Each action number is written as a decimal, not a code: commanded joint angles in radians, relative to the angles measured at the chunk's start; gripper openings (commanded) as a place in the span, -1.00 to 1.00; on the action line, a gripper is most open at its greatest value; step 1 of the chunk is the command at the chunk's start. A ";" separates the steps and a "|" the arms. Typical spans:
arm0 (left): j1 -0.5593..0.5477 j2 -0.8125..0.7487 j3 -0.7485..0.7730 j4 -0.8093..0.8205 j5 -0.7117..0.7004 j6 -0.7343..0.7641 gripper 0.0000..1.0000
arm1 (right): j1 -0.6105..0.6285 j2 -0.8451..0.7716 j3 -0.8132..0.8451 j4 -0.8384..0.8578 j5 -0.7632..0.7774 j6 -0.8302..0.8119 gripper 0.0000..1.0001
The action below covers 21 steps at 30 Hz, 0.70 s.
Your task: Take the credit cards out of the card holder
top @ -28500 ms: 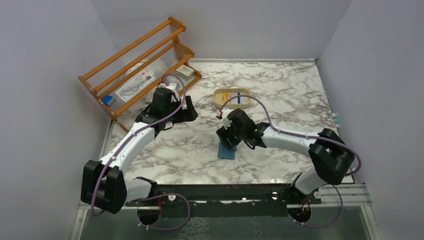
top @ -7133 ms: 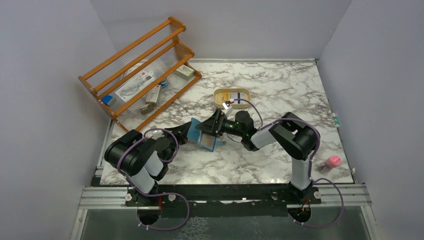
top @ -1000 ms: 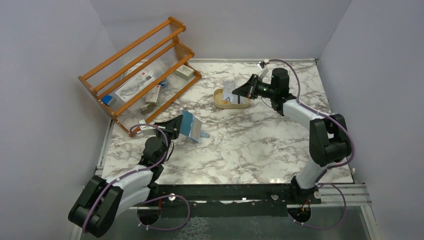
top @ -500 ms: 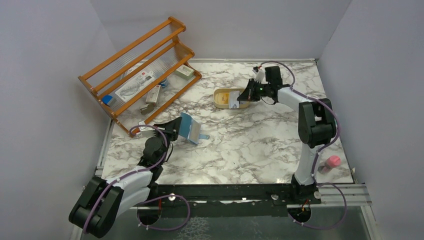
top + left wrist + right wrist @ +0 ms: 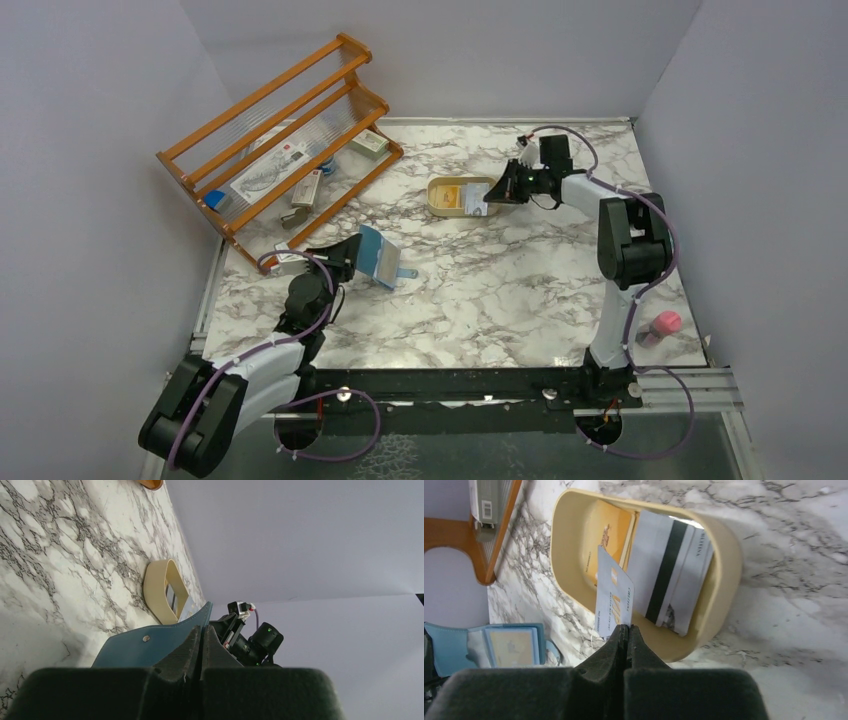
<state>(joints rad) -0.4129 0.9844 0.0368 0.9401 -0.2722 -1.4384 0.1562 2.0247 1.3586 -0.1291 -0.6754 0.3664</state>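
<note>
Pale blue-white card [image 5: 614, 600] is pinched by the right end effector [image 5: 625, 627] over the cream tray [image 5: 729, 580], and the teal card holder [image 5: 375, 256] is clamped, tilted, by the left end effector [image 5: 201, 630]

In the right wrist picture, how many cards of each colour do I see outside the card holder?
Yellow card, in the tray: 1
White card with dark stripe, in the tray: 1
Pale blue-white card, held by the right hand: 1
Pale blue-white card, in the tray, partly under the striped one: 1
Total: 4; more could hide beneath the striped one.
</note>
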 commanded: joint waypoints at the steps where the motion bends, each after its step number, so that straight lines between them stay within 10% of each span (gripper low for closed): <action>1: 0.008 -0.006 -0.001 0.013 0.028 0.004 -1.00 | -0.044 0.056 0.044 0.045 -0.033 0.030 -0.99; 21: 0.015 0.039 0.019 0.014 0.048 0.006 -1.00 | -0.049 0.103 0.140 -0.014 -0.046 0.013 -0.99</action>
<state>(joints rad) -0.4049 1.0100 0.0372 0.9401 -0.2512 -1.4372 0.1055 2.1342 1.4975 -0.1169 -0.7158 0.3988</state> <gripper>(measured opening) 0.007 0.014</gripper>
